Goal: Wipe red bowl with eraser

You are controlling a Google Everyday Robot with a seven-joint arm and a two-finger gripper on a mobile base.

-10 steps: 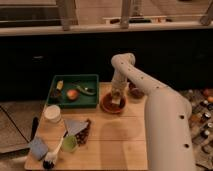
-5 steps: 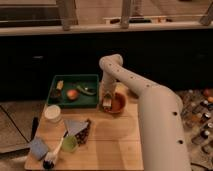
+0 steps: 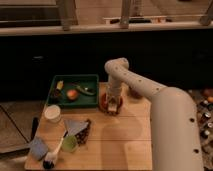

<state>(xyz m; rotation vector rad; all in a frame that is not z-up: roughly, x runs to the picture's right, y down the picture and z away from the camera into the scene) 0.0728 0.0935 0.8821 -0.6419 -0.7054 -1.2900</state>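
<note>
Dark cabinet fronts back the pale wooden tabletop, where the red bowl sits just at 3 o'clock of the green tray. Reaching down from 12 o'clock, the claw is low in the bowl with the eraser, a pale block, at its tip. Whether it is clenched on the block I cannot tell. Half a second ago the arm had swung toward 9 o'clock, over the bowl's tray-side edge. Now it is back toward 3 o'clock, near where it stood a second ago. That back-and-forth reads as a wiping stroke, so the wipe looks under way rather than finished.
</note>
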